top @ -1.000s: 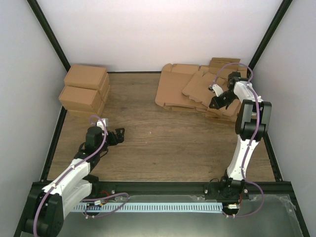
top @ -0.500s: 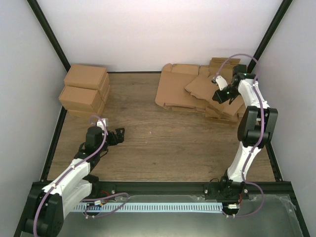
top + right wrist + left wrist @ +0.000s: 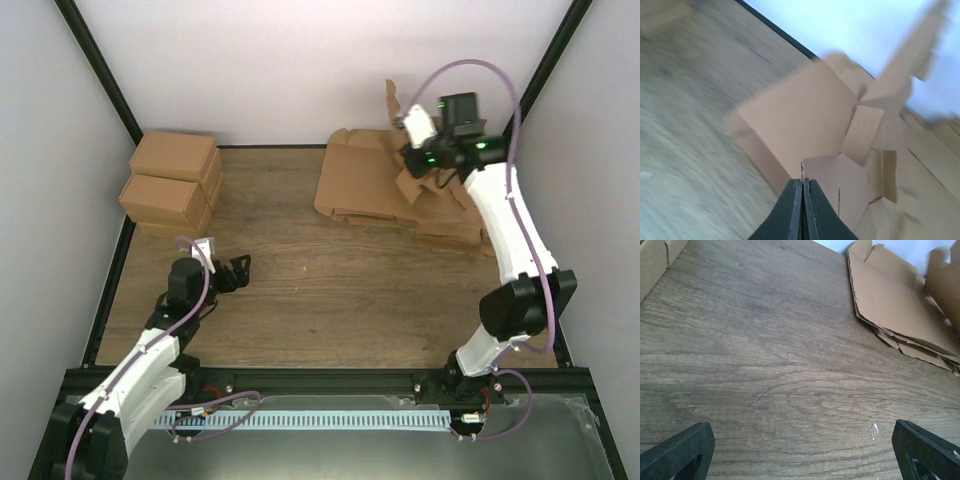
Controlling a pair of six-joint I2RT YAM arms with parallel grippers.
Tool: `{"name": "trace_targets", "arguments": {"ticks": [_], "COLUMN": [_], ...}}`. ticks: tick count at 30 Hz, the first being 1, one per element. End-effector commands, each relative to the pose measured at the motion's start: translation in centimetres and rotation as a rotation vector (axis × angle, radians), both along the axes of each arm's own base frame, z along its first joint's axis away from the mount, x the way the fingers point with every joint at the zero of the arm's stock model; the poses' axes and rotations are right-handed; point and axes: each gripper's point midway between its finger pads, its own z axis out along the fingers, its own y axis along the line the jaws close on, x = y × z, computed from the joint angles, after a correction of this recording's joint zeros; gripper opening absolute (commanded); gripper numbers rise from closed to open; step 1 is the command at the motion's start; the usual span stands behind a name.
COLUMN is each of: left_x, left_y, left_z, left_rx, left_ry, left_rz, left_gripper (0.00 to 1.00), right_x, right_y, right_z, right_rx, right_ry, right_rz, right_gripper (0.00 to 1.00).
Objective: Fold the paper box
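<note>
The paper box is a flat brown cardboard blank [image 3: 398, 104], tilted up off the pile at the back right. My right gripper [image 3: 414, 160] is shut on one edge of it and holds it in the air. In the right wrist view the jaws [image 3: 803, 184] are pressed together on the blank's edge [image 3: 850, 185], and its flaps hang blurred beyond. My left gripper [image 3: 236, 274] is open and empty, low over the bare wood at the near left. Its two fingertips [image 3: 681, 454] stand far apart in the left wrist view.
A pile of other flat brown blanks [image 3: 352, 186] lies at the back right, and it also shows in the left wrist view [image 3: 895, 300]. Four closed brown cartons [image 3: 170, 186] are stacked at the back left. A black frame edges the wooden table [image 3: 330, 290].
My right arm has risen and swung back and left, lifting the blank off the pile. The left arm has barely moved.
</note>
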Motion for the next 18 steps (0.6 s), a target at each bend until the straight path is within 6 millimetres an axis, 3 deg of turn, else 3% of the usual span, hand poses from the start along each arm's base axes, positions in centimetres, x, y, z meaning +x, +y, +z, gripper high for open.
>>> {"name": "trace_targets", "arguments": {"ticks": [1, 5, 8, 11, 12, 13, 16, 18], "left_x": [-0.2, -1.4, -2.6, -3.4, -3.7, -3.9, -4.3, -4.5], "left_y": [0.6, 1.9, 2.9, 4.6, 5.0, 5.4, 6.2, 6.3], "left_z": [1.7, 6.3, 9.7, 11.6, 11.8, 12.1, 13.0, 13.5], "left_rx": [-0.01, -0.102, -0.165, -0.19, -0.189, -0.176, -0.172, -0.159], "left_ry": [-0.018, -0.096, -0.156, -0.154, -0.14, -0.13, -0.091, -0.082], "left_rz": [0.038, 0.128, 0.187, 0.284, 0.305, 0.328, 0.374, 0.375], "left_gripper": [1.0, 1.0, 1.0, 1.0, 1.0, 1.0, 1.0, 1.0], "right_x": [-5.5, -8.9, -11.6, -15.5, -17.4, -18.9, -23.4, -26.2], "right_y": [11.7, 19.6, 23.2, 25.0, 25.0, 25.2, 25.3, 25.5], "right_z": [5.5, 4.4, 0.0, -6.4, -9.5, -11.2, -14.4, -14.9], "right_rx": [0.147, 0.189, 0.121, 0.038, 0.013, 0.012, 0.062, 0.111], "right_ry": [-0.094, -0.057, 0.062, 0.192, 0.254, 0.287, 0.364, 0.393], "right_rz": [0.188, 0.336, 0.365, 0.383, 0.391, 0.402, 0.445, 0.519], "right_gripper": [0.01, 0.01, 0.01, 0.01, 0.01, 0.01, 0.01, 0.06]}}
